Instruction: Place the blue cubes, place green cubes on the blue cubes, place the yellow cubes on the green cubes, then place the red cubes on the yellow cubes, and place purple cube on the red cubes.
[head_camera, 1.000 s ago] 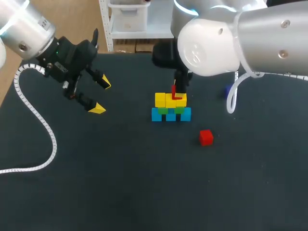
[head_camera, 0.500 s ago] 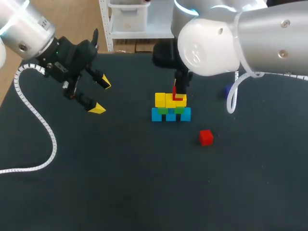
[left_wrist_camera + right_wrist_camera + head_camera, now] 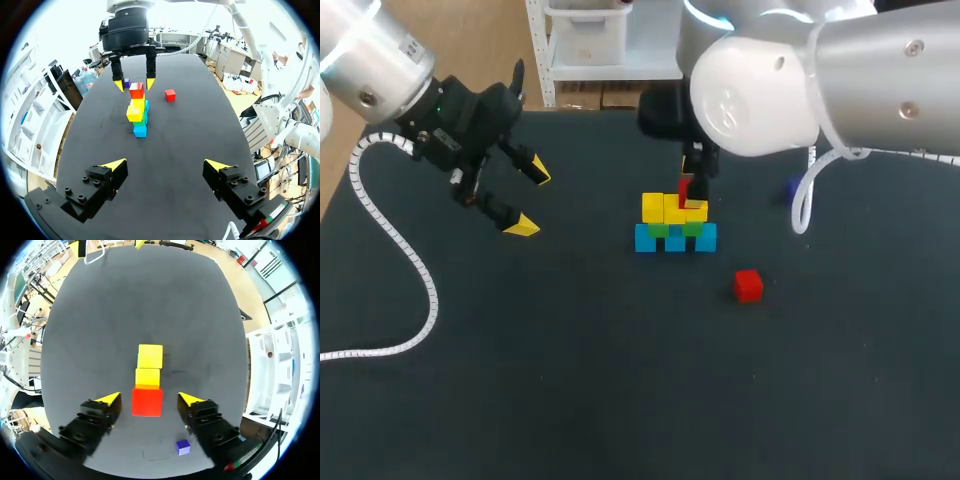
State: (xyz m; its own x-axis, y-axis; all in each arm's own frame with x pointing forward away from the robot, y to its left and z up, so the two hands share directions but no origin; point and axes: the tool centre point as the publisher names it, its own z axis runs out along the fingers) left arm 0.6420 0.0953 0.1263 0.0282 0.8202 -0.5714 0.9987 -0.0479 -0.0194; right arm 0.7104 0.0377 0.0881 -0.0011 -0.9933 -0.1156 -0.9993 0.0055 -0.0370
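Observation:
A stack stands mid-table: blue cubes point(image 3: 675, 241) at the bottom, green cubes point(image 3: 670, 229) on them, then yellow cubes point(image 3: 665, 208). A red cube point(image 3: 147, 402) rests on the yellow ones at the stack's right end. My right gripper point(image 3: 150, 399) hangs open straight above it, a yellow tip on each side of the red cube with a gap on both sides. A second red cube point(image 3: 748, 285) lies loose to the front right. A purple cube point(image 3: 183, 446) sits behind the stack to the right. My left gripper point(image 3: 532, 200) hovers open and empty, far left of the stack.
The dark table point(image 3: 620, 380) is bare in front of the stack and on the left side. A white cable point(image 3: 804, 205) from my right arm hangs near the purple cube, and my left arm's coiled cable point(image 3: 415, 270) trails over the left edge.
My right gripper has opened and let go of the red cube, which stays on the yellow cubes. The left arm has not moved.

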